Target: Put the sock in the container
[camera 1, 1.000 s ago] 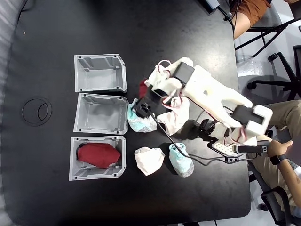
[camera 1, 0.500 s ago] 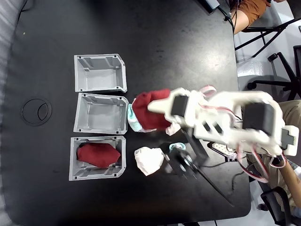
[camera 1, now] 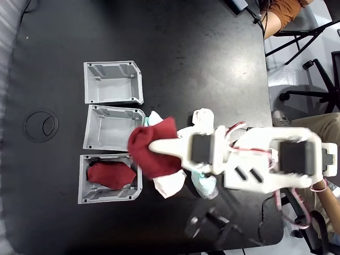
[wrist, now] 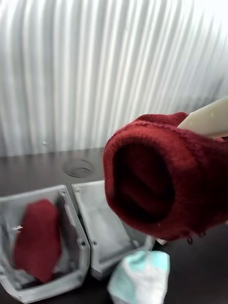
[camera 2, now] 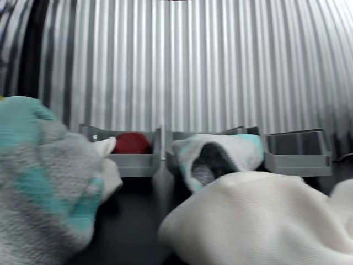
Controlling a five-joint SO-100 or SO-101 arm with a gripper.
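In the fixed view, three bins stand in a column; the lowest bin [camera 1: 109, 197] holds a sock [camera 1: 110, 175], with loose socks [camera 1: 169, 183] right of it.

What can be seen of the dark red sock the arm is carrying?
The sock is a bunched, dark red piece of fuzzy knit fabric, held off the table by the hand; one white finger lies across its top in the wrist view. Its open cuff faces the wrist camera, showing a dark hollow inside. In the fixed view it hangs over the near edges of the middle bin and the bin with another red sock.
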